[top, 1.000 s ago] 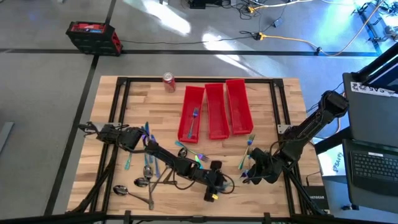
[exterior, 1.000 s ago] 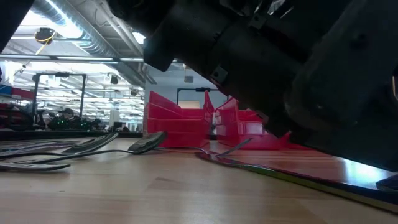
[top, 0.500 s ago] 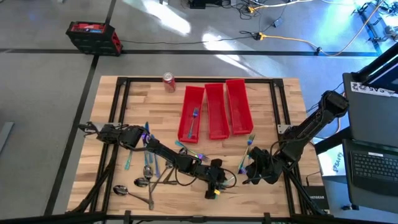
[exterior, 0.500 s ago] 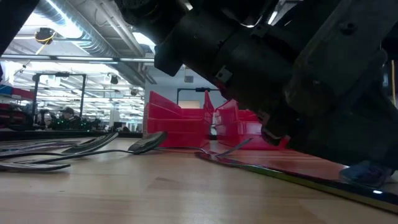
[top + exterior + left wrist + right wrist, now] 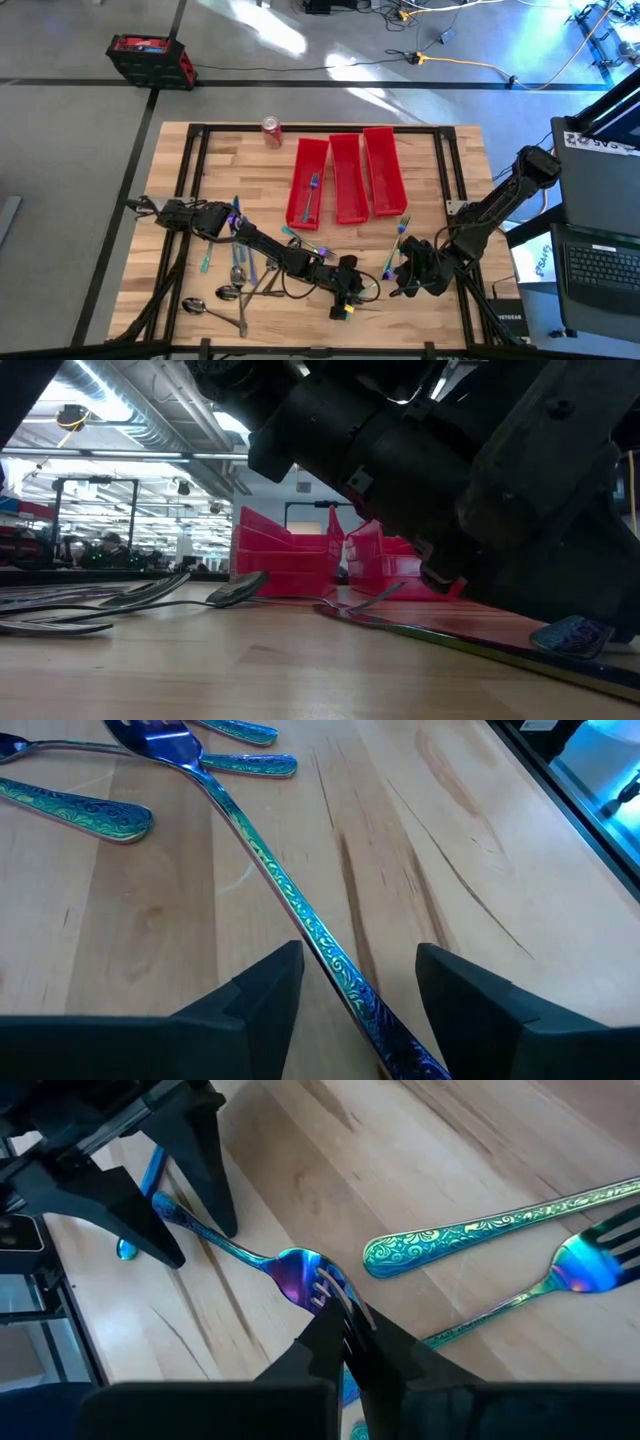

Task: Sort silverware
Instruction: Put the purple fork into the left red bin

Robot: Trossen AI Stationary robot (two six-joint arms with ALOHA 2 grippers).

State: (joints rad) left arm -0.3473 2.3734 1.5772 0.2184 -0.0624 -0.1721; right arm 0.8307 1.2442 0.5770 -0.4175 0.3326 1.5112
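Note:
An iridescent blue-green fork (image 5: 285,895) is held above the wooden table near its front edge, between my two grippers. My left gripper (image 5: 352,290) is open, one finger on each side of the fork's handle without visibly touching it. My right gripper (image 5: 400,278) is shut at the fork's head (image 5: 298,1275). More silverware lies loose: spoons and forks at the left (image 5: 235,272), forks mid-table (image 5: 310,247) and at the right (image 5: 398,240). One fork (image 5: 312,190) lies in the left red bin. My right gripper pinches the fork's tines (image 5: 322,1290) between the tips of its two shut fingers (image 5: 352,1330), coming down at a slant from the table's right side. The fingertips hide the tines' ends. The fork's handle (image 5: 215,1240) runs away toward my left gripper.
Three long red bins (image 5: 346,178) stand side by side at the far middle of the table, a red can (image 5: 271,131) at the far left. A laptop (image 5: 600,265) sits beyond the right edge. Bare wood lies between the bins and the grippers.
In the low view the fork's blue end has come farther into sight and stands a little higher off the table than before. My left gripper has shifted slightly toward the right gripper, still open around the handle. My right gripper stays shut.

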